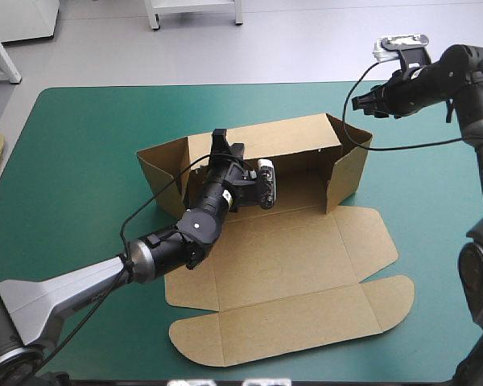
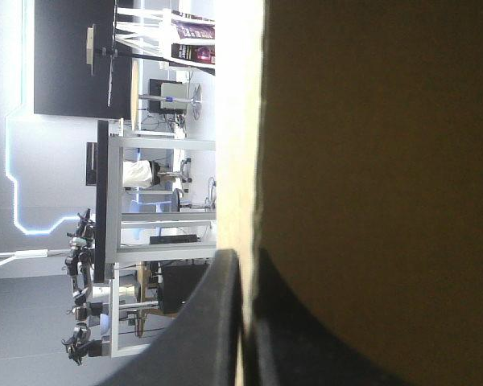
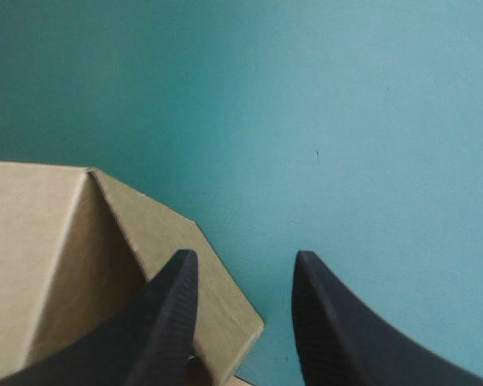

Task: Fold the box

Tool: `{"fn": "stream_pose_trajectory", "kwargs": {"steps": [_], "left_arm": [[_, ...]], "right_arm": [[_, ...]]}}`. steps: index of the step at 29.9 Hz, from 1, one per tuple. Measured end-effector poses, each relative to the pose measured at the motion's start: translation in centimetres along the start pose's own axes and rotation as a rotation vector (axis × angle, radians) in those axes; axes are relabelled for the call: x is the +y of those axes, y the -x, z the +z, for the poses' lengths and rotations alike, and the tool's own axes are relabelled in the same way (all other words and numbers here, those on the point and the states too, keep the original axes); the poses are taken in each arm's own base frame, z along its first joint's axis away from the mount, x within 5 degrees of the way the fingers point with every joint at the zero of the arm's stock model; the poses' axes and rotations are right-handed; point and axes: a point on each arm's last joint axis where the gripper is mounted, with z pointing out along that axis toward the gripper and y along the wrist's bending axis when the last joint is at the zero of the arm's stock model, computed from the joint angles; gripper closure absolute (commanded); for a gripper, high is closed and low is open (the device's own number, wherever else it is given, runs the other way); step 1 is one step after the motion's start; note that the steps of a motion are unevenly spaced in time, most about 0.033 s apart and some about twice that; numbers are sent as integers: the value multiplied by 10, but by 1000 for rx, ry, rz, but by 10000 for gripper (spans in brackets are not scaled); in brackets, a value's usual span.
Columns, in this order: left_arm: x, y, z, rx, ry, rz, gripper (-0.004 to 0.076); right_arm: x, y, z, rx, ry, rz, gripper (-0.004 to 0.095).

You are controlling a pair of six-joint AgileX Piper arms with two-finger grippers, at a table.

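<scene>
— Box point(image 1: 306, 265), where?
— Middle of the counter point(image 1: 80, 161): far wall and both end walls raised, flaps flat toward the near edge. The left arm point(image 1: 157, 249) hides part of its floor.
— Hands?
— Left hand point(image 2: 243, 259) pinches the far wall's top edge. Right hand point(image 3: 245, 256) hangs spread over the far right corner; whether it touches is unclear.

The table point(image 1: 80, 161), teal-green covered, bears the brown box point(image 1: 282, 273) at centre: walls raised toward twelve o'clock, lid flat toward six.
</scene>
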Motion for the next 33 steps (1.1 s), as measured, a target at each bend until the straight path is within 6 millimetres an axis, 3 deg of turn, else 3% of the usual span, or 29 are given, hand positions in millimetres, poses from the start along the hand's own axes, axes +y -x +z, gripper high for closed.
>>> {"fn": "stream_pose_trajectory", "kwargs": {"steps": [4, 8, 14, 18, 26, 33], "left_arm": [[0, 0, 0, 0, 0, 0, 732], [0, 0, 0, 0, 0, 0, 732], [0, 0, 0, 0, 0, 0, 732], [0, 0, 0, 0, 0, -1, 732], [0, 0, 0, 0, 0, -1, 732], [0, 0, 0, 0, 0, -1, 732]], "right_arm": [[-9, 1, 36, 86, 13, 17, 554], [-12, -2, 53, 124, 30, 13, 560], [-8, -7, 52, 130, 70, -46, 562], [-5, -20, 51, 165, 96, -70, 607], [9, -61, 45, 72, 171, -111, 648], [17, -101, 37, -36, 170, -269, 651]]}}
